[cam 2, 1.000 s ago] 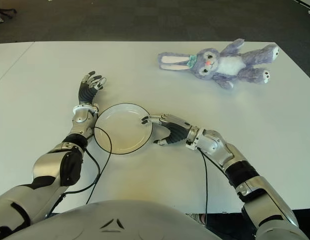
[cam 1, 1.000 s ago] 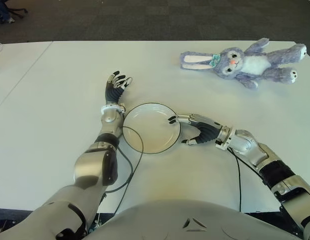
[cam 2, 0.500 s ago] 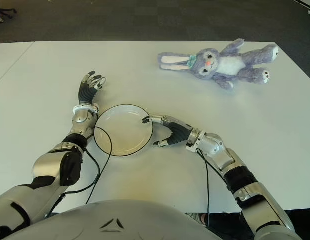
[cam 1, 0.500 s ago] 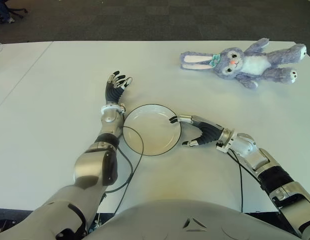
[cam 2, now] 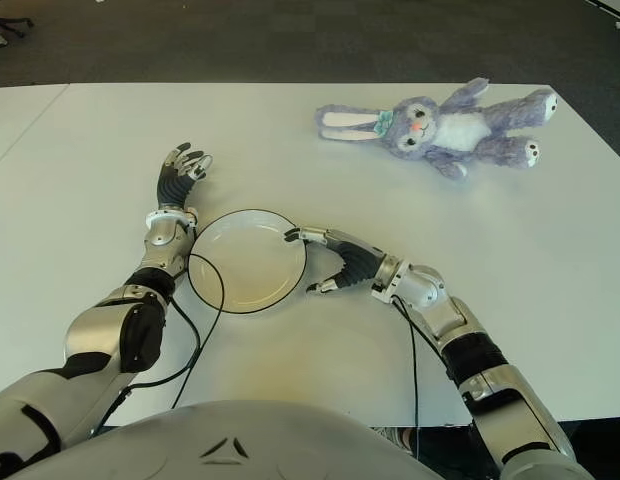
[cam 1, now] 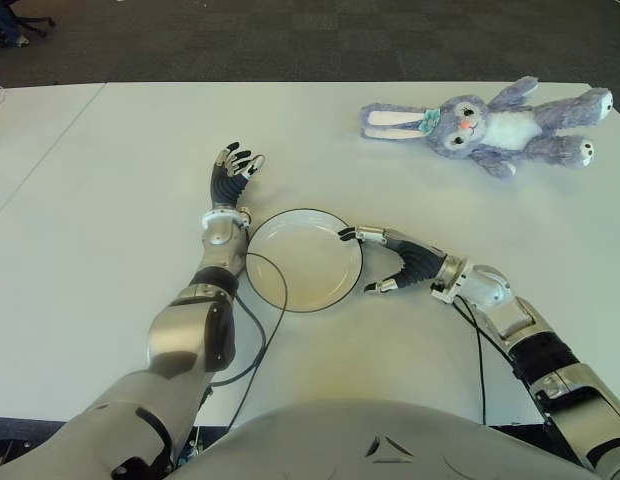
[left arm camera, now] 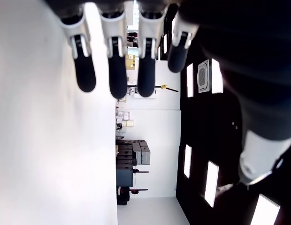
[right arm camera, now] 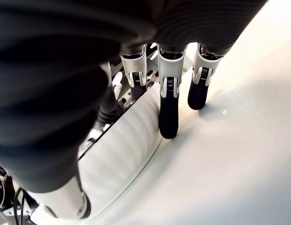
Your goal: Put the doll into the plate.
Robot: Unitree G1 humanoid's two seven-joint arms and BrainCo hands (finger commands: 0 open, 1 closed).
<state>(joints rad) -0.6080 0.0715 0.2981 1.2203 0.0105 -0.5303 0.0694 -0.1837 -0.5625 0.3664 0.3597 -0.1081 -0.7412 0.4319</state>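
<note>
Right robot hand (cam 1: 382,262) drawn slightly back, plate (cam 1: 302,257) nudged slightly away from robot

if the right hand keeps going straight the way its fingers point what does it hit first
Most likely the plate. The right hand lies open at the plate's right edge, fingers pointing left at its rim, holding nothing. The doll lies far behind it, off that line.

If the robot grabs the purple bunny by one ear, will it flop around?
Probably. The bunny looks like soft plush, lying flat with its limbs sprawled on the table, so it likely dangles and sags. It probably weighs little and won't roll, and its fuzzy cloth should not slip easily.
</note>
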